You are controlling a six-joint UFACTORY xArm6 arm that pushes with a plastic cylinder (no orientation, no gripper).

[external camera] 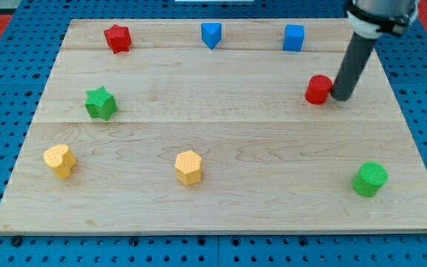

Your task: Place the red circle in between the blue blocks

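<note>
**Q:** Nearest the camera, what lies on the pale wooden table (221,215)?

**A:** Toward the view's bottom sit three plastic blocks: a yellow heart-like block (59,160), a yellow hexagonal block (188,167) and a green cylindrical block (369,179). Taking the red circular block (318,90) as landmark, all three lie below it, the green cylinder to its lower right and the yellow pair far to its lower left.

**Q:** Where is the task's block, and where is the tip?

**A:** The red circle rests toward the table's right side. My tip (340,97), the lower end of the dark rod, stands just beside the circle on its right, touching or very nearly so. No jaws exist on this rig, so no jaw state can be told.

**Q:** And the goal?

**A:** The blue triangular block (211,34) and blue square block (293,37) lie above the circle, the square slightly left, the triangle farther left. The gap between them is unoccupied.

**Q:** Progress?

**A:** Judged early: the circle remains well apart from the gap. What is left appears to be a push up and leftward. A red star block (117,38) and green star block (101,103), far left of the circle, seem clear of that route.
</note>
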